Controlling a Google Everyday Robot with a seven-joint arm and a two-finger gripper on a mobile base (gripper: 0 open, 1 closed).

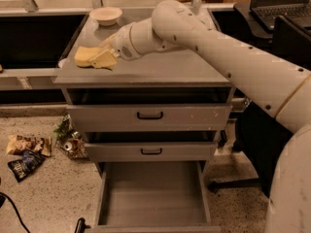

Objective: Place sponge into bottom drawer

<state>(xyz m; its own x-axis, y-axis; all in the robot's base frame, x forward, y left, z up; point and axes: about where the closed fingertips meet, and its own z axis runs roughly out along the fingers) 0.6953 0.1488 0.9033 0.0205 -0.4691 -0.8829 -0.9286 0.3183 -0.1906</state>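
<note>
The yellow sponge is at the front left of the grey cabinet top. My gripper reaches in from the right and is shut on the sponge's right end, holding it just over the surface. The bottom drawer is pulled out below, a wide grey tray with a bare flat floor. My white arm crosses the cabinet top from the right and hides its back right part.
A white bowl sits at the back left of the cabinet top. The two upper drawers with black handles are slightly ajar. Snack bags and litter lie on the floor at left. A black chair and a laptop are at right.
</note>
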